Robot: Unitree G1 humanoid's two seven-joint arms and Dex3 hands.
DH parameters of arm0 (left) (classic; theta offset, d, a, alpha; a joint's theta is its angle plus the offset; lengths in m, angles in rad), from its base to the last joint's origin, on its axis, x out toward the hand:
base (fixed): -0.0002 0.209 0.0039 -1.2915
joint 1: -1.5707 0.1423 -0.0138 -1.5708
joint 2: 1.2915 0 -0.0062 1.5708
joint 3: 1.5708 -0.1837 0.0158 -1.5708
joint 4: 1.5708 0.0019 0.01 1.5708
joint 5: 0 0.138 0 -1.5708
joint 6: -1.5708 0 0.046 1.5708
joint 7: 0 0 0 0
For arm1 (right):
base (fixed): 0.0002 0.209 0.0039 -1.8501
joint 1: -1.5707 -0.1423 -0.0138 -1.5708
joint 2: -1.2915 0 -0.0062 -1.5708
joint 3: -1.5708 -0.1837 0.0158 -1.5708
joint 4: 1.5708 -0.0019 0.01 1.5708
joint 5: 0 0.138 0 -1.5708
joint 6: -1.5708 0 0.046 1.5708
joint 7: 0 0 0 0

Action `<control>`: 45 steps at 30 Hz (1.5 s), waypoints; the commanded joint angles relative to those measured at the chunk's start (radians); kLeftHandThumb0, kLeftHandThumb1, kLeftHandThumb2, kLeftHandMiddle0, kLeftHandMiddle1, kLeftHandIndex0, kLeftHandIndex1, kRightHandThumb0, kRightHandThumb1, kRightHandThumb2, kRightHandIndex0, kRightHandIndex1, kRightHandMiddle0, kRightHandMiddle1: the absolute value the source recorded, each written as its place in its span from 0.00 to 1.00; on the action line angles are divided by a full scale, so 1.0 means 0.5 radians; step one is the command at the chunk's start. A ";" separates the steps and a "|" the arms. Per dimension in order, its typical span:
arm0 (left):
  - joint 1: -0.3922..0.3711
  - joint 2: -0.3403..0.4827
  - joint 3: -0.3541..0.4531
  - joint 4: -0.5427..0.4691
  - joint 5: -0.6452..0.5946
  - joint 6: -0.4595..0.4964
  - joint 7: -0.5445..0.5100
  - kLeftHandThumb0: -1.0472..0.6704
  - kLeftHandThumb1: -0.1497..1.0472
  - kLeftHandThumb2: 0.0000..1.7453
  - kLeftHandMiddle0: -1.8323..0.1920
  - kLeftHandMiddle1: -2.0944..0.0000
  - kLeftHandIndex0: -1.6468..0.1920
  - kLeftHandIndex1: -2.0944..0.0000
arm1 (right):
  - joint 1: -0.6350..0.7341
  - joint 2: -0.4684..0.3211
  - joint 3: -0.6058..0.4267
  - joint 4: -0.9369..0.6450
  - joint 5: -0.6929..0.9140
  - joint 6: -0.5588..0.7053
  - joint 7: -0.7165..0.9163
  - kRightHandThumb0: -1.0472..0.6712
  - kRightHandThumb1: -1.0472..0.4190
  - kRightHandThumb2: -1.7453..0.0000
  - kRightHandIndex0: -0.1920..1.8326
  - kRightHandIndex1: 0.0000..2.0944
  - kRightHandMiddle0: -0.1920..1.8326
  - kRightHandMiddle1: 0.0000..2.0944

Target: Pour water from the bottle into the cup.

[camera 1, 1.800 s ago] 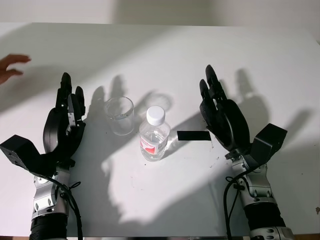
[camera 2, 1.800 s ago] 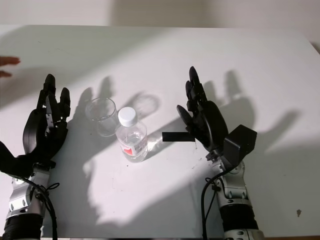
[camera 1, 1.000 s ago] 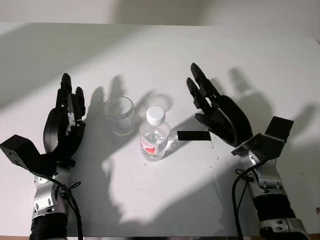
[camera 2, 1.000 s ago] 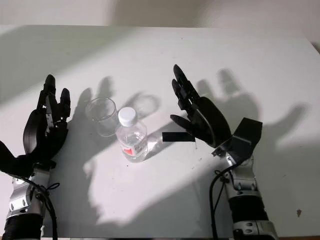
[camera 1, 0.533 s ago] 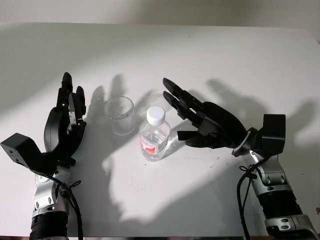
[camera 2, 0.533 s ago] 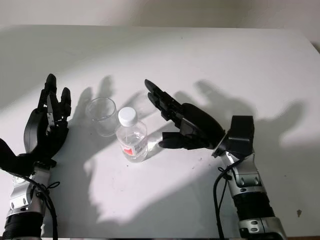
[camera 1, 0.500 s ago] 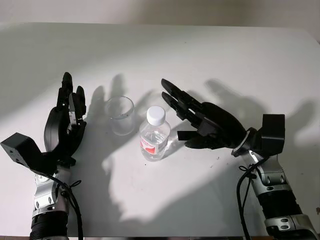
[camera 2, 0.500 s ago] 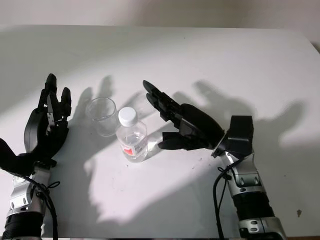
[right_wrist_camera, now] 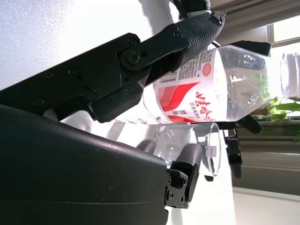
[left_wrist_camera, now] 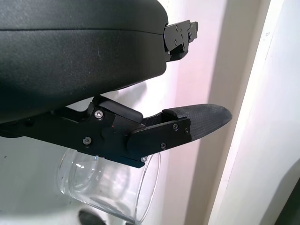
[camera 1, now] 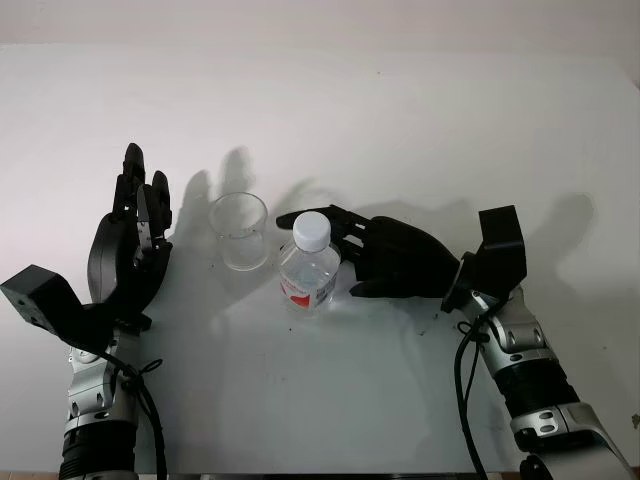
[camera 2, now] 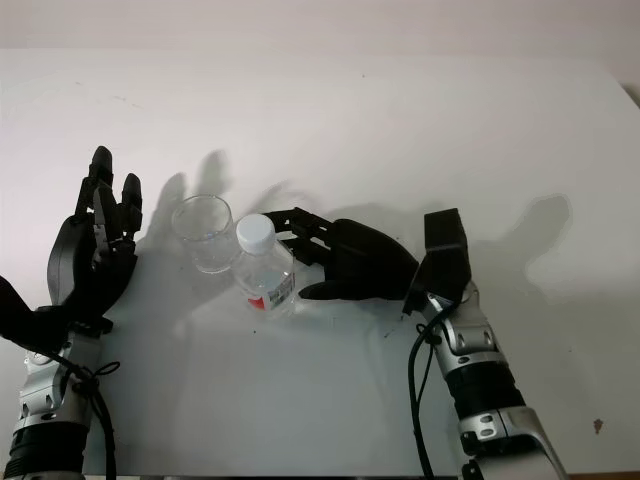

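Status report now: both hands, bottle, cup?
Right hand at the bottle, fingers around it, grip not confirmed. Left hand open beside the cup. Bottle upright, capped. Nothing in the way.

**Bottle and cup: upright, side by side**

Bottle: clear plastic, white screw cap fitted, red-and-white label around the lower body, standing upright near the table's middle. Cap closed.

Cup: clear, straight-walled, standing upright with its mouth up, at the bottle's 10 o'clock, just beside it. Whether the two touch cannot be determined. Cup empty.
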 commanded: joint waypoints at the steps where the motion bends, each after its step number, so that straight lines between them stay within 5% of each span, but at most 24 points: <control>1: 0.024 0.007 0.011 -0.012 -0.015 -0.011 -0.016 0.19 1.00 0.37 1.00 1.00 1.00 1.00 | -0.043 0.002 -0.002 0.048 -0.006 0.024 0.026 0.09 0.14 0.97 0.03 0.68 0.00 0.68; 12: 0.036 0.008 0.016 -0.023 -0.010 -0.013 -0.013 0.19 1.00 0.37 1.00 1.00 1.00 1.00 | -0.158 -0.051 -0.035 0.272 -0.062 0.009 0.131 0.09 0.13 0.97 0.14 0.84 0.05 0.84; 18: 0.023 0.008 0.012 -0.012 -0.005 -0.020 -0.019 0.20 1.00 0.37 1.00 1.00 1.00 1.00 | -0.232 -0.078 0.081 0.272 -0.145 -0.016 0.361 0.07 0.13 0.97 0.05 0.68 0.01 0.74; 22: 0.011 0.006 0.012 -0.005 -0.014 -0.016 -0.026 0.20 1.00 0.36 1.00 1.00 1.00 1.00 | -0.318 -0.114 0.170 0.301 -0.242 -0.166 0.536 0.04 0.12 0.97 0.00 0.41 0.00 0.56; 23: 0.007 0.006 0.011 0.000 -0.011 -0.019 -0.026 0.20 1.00 0.36 1.00 1.00 1.00 1.00 | -0.339 -0.119 0.187 0.310 -0.258 -0.199 0.576 0.04 0.12 0.97 0.00 0.26 0.00 0.43; 26: -0.004 0.002 0.013 0.006 -0.009 -0.019 -0.017 0.20 1.00 0.36 1.00 1.00 1.00 1.00 | -0.385 -0.122 0.211 0.347 -0.289 -0.326 0.649 0.01 0.12 0.97 0.00 0.10 0.00 0.25; 36: -0.018 -0.010 0.018 0.005 -0.020 -0.015 -0.008 0.20 1.00 0.36 1.00 1.00 1.00 1.00 | -0.421 -0.127 0.237 0.322 -0.303 -0.519 0.743 0.00 0.09 0.97 0.00 0.00 0.00 0.09; 45: -0.027 -0.009 0.012 0.019 -0.009 -0.028 0.002 0.20 1.00 0.36 1.00 1.00 1.00 1.00 | -0.406 -0.062 0.197 0.327 -0.183 -0.313 0.773 0.06 0.14 0.98 0.11 0.06 0.08 0.13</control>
